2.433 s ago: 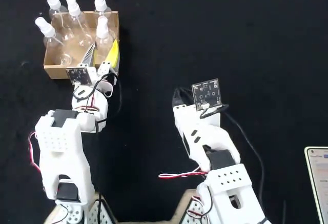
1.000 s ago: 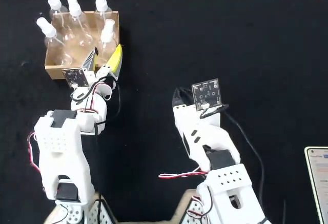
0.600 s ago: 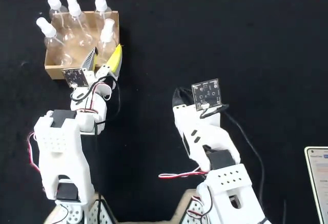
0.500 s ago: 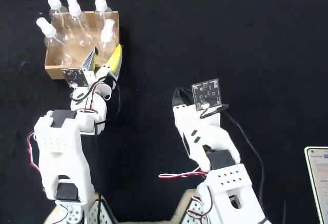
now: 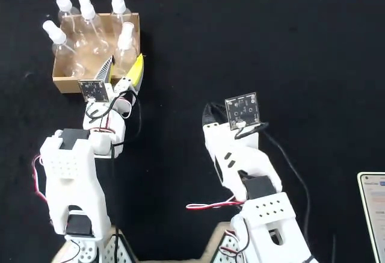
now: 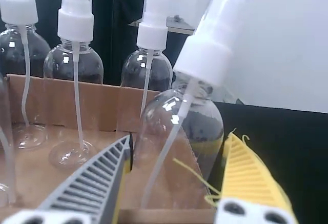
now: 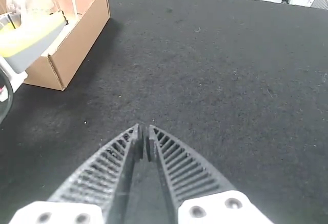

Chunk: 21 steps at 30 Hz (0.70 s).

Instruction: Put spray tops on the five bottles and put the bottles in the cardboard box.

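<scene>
Cardboard box point(image 5: 63, 85) with five spray-topped bottles point(image 5: 90, 33) inside, left gripper point(image 6: 179, 141) released astride the nearest bottle point(image 6: 199, 112), right gripper point(image 7: 144, 131) clenched.

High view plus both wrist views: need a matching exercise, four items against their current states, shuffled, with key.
Items:
1. left gripper
2. right gripper
3. leaning bottle
4. cardboard box

States:
A. shut, over the bare black table
B. holds five bottles, all with spray tops
C. open, fingers either side of a bottle
D. tilted, in the box corner by the left gripper

Pairs: 1-C, 2-A, 3-D, 4-B
</scene>
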### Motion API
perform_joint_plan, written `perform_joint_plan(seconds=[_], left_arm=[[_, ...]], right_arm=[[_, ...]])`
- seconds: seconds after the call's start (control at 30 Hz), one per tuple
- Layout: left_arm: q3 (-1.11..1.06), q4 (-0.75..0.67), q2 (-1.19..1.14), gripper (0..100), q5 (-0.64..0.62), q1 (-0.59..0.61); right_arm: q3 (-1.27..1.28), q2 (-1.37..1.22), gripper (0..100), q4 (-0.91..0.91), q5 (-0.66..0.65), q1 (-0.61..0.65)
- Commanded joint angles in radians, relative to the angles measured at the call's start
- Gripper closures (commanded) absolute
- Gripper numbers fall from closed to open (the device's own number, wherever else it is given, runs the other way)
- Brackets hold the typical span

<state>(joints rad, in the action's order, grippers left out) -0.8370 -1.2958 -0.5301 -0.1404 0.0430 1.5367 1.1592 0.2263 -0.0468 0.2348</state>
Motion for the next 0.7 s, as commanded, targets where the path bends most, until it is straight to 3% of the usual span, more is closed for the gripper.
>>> perform_joint_plan(seconds=[0.0,0.67], left_arm=[[0.028,-0.012,0.018,73,-0.003,-0.001],[-0.021,-0.069,0.083,73,0.008,-0.002]], right_arm=[[-0.008,0.018,98.6,-0.032,-0.008,0.003],[-0.012,0.018,98.6,-0.032,-0.008,0.003]])
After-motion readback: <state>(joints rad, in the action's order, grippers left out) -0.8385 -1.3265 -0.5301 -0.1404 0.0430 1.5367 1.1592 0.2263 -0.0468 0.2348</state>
